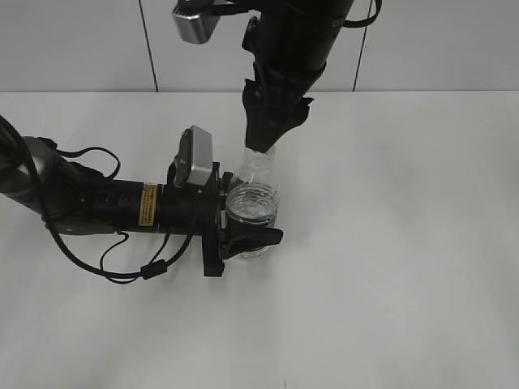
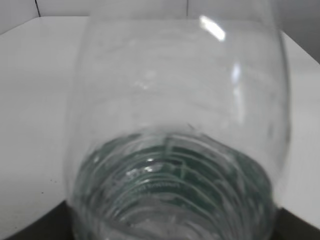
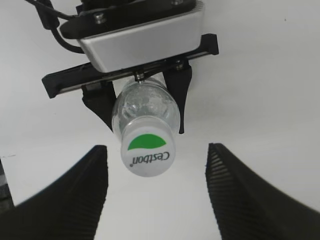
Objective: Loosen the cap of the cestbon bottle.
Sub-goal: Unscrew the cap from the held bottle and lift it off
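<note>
The cestbon bottle stands upright near the middle of the white table, and the left gripper comes in flat from nine o'clock, its two black fingers pinched around the bottle's lower body. From that arm's wrist camera the clear ribbed wall fills everything, with the greenish, ridged look of water showing through low down.

Overhead, the right gripper hangs straight above, coming down from twelve o'clock. Its ribbed pads are spread wide, one at twelve and one at six of the cap, well clear of it on both sides. Nothing is touching that cap yet.

The handling looks tricky to me. It's thin, clear plastic, probably light and easily dented, and smooth enough to spin in a loose hold, so the lower grip has to resist the twist without crushing the wall. The cap is small, hard and round; I'd close the pads squarely on its rim, opposite sides, low enough to catch the edge, not the top face.
</note>
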Motion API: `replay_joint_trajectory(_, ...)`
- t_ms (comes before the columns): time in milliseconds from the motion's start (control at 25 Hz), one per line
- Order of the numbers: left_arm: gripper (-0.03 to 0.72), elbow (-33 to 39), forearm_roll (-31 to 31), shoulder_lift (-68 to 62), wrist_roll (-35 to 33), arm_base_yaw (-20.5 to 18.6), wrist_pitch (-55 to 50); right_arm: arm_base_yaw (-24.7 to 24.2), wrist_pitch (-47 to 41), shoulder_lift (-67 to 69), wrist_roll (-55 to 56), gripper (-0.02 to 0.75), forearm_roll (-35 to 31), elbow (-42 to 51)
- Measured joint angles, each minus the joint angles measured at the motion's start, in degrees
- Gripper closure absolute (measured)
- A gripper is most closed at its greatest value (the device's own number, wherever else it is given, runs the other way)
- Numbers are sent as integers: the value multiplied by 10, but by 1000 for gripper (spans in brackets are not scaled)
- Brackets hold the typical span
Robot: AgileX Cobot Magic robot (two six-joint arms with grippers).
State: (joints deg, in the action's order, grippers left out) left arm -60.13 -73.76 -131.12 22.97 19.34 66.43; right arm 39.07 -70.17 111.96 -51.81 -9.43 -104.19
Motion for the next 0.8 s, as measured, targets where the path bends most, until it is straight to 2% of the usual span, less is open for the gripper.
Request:
replay_joint_trajectory(160,280,0,1,0,4,0,0,0,0,-3,91,267,1,-2)
replay_joint_trajectory(480,280,0,1,0,9,0,0,0,0,-3,400,267,4,-14)
replay_joint_trajectory(640,280,0,1,0,9,0,0,0,0,-3,570,267,35,-14)
replay_joint_trajectory(800,280,0,1,0,9,0,0,0,0,-3,672,267,41,-14)
